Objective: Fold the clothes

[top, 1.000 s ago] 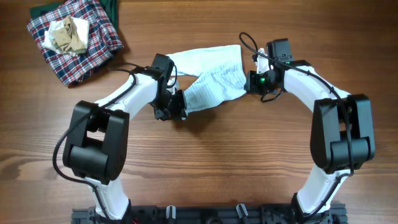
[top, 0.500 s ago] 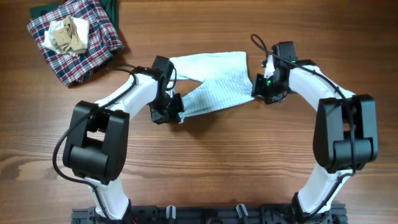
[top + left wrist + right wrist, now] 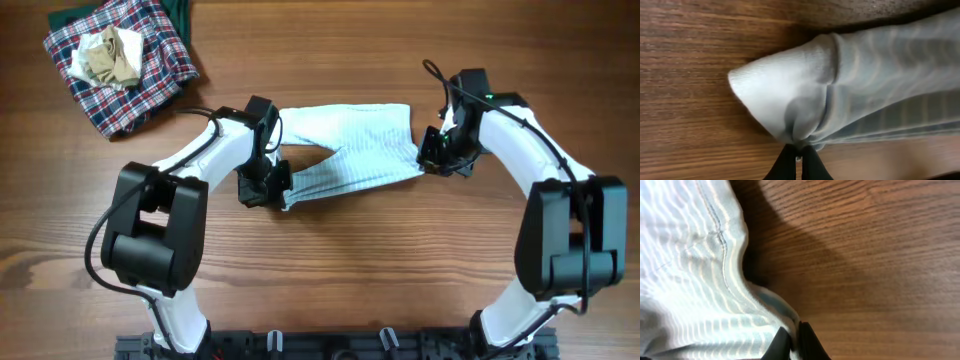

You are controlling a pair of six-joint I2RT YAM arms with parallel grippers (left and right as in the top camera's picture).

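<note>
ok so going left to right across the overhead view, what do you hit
plaid cloth → left end effector → pale striped pants → right end effector; each end effector is shut on one end of the pants

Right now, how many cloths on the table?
4: pants mid-table, plaid cloth far left, white and beige cloths on it. A green edge beneath may be a fifth.
</note>
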